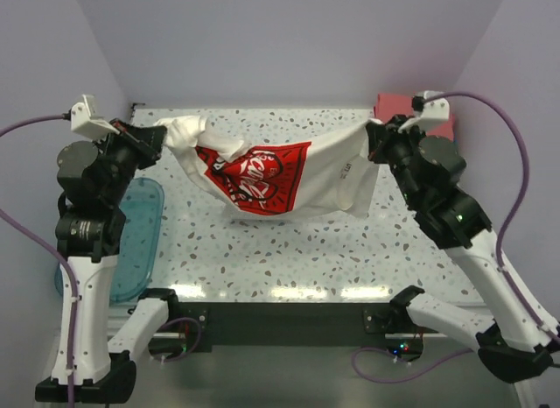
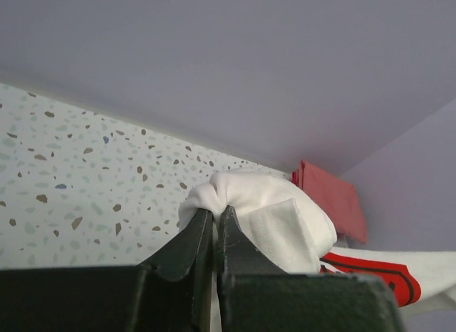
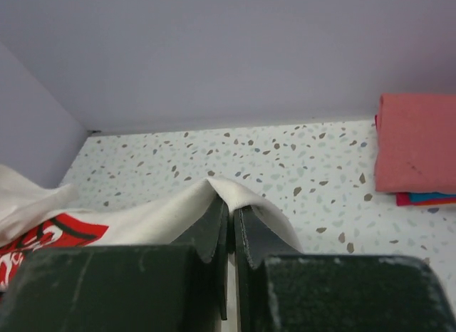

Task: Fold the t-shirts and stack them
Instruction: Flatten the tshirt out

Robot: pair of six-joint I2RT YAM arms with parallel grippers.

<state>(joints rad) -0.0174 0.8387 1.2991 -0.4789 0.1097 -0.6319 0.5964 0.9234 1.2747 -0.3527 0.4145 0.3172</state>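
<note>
Left tool point(image 2: 216, 214): pinched right down on a bunched corner of the cream-white t-shirt point(image 1: 337, 176), with cloth bulging out past the tips.
Right tool point(image 3: 231, 207): closed tight on the opposite edge of the same shirt, with a fold of cloth draped over both tips.
Cream-white t-shirt: strung between the two tools, held up over the worktop point(image 1: 280, 250) and sagging in the middle; cannot tell whether the lowest fold touches down.
Chest print point(image 1: 258, 176): red-and-white, turned up toward the overhead camera, creased, nearer the left tool than the right.
Coral-red t-shirt point(image 3: 417, 143): folded, lying flat on the worktop beyond and to the right of the right tool, well apart from its tips.
Blue edge point(image 3: 434, 197): peeking out from under the coral-red fold, on the side facing the right tool.
Teal tub point(image 1: 140, 237): translucent, on the worktop on the near side of the left tool, partly hidden.
</note>
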